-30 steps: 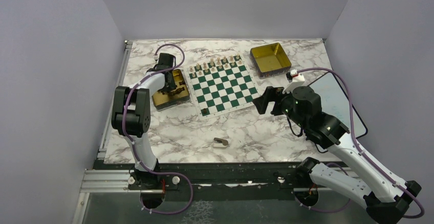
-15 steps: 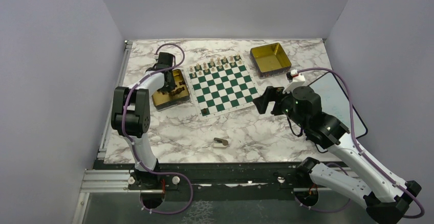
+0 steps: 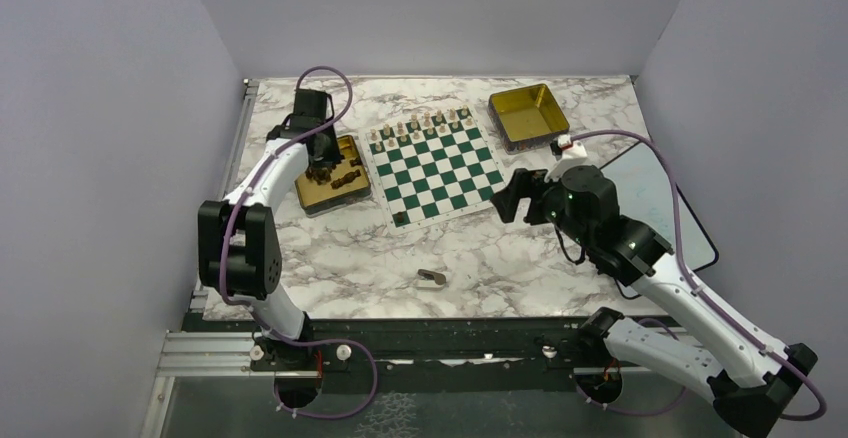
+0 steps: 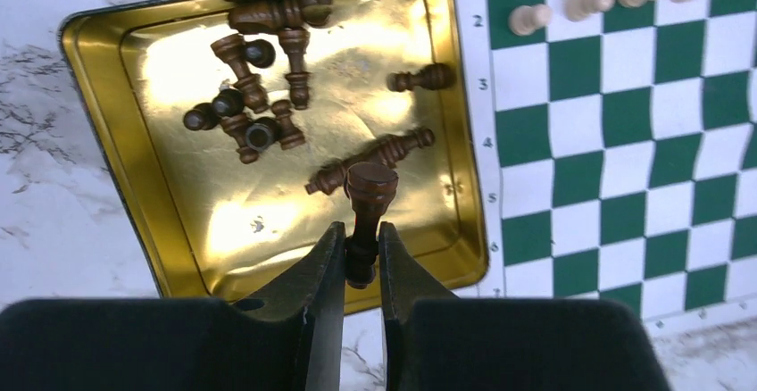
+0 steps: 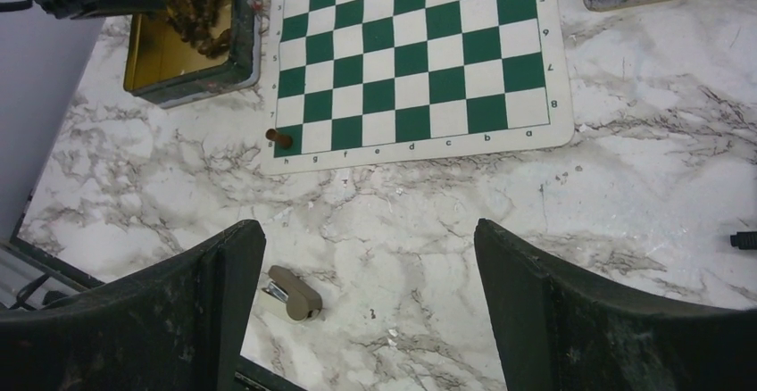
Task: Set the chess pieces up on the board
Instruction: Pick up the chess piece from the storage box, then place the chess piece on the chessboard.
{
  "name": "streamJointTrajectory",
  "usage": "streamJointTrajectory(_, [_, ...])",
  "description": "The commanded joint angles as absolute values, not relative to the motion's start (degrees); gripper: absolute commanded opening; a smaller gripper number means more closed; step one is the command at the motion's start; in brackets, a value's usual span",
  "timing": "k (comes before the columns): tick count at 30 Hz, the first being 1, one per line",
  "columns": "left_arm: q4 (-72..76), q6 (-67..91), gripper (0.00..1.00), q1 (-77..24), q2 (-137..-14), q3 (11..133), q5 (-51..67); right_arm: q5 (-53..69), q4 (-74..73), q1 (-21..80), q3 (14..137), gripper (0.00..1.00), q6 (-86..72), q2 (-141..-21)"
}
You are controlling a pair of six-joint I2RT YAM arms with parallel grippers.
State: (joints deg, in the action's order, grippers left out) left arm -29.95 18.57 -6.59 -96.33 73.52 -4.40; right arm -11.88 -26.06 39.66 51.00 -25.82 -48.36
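Note:
The green and white board [image 3: 434, 167] lies at the table's middle back; it also shows in the right wrist view [image 5: 415, 56]. One dark piece [image 3: 401, 218] stands on its near left corner square. Pale pieces [image 3: 420, 127] line its far rows. My left gripper [image 4: 361, 250] is shut on a dark chess piece [image 4: 367, 203] and holds it above the gold tin [image 4: 170, 230], where several dark pieces [image 4: 259, 114] lie loose. My right gripper [image 5: 366, 257] is open and empty, above the bare marble just right of the board's near right corner [image 3: 515, 198].
An empty gold tin [image 3: 528, 114] stands at the back right. A small tan stapler-like object [image 3: 431, 278] lies on the marble near the front. A grey tablet-like slab [image 3: 665, 198] lies at the right edge.
My left gripper has risen out of the tin with a dark piece between its fingers. The right arm has barely shifted.

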Motion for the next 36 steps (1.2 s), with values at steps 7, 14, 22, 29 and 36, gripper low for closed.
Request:
streamJointTrajectory(7, [-34.82,17.93,0.11,-7.1,-87.95,73.34,14.95,-1.67,-11.38,39.91,48.13,0.81,-14.25,-52.93])
streamJointTrajectory(14, [-36.29,17.87,0.11,-7.59,-83.61,71.83,20.57,-1.72,-5.03,39.9,47.76,0.77,-18.24,-55.28])
streamJointTrajectory(22, [-33.01,24.45,0.1,-9.48,-78.88,70.46,33.72,3.77,10.33,39.92,48.0,0.77,-38.12,-61.98])
streamJointTrajectory(29, [-24.73,34.46,0.08,-9.75,-74.98,66.98,40.95,9.87,31.29,39.97,46.88,0.76,-49.95,-71.38])
streamJointTrajectory(36, [-15.86,45.86,0.08,-9.84,-71.53,64.23,45.95,11.01,43.27,39.92,47.82,0.85,-57.55,-79.73])
